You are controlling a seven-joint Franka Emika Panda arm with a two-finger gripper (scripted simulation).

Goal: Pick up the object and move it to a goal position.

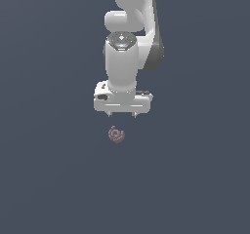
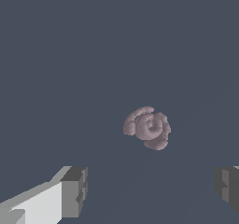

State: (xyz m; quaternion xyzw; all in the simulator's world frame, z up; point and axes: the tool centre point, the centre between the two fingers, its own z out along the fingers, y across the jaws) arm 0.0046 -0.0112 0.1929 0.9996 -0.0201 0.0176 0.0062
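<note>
The white arm's tool [image 1: 122,115], spread wide and empty, hangs near the small pink coil [image 1: 116,134] (not yet gripped); lifting and moving it remain.

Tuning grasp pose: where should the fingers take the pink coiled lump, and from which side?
Come straight down from above. The object is a small, low coiled lump lying on the flat surface, with no handle or stem, so pinch across its whole body at the widest part. The gripper is open, apart from the object, and its fingers look spread wider than it, so it probably fits.
</note>
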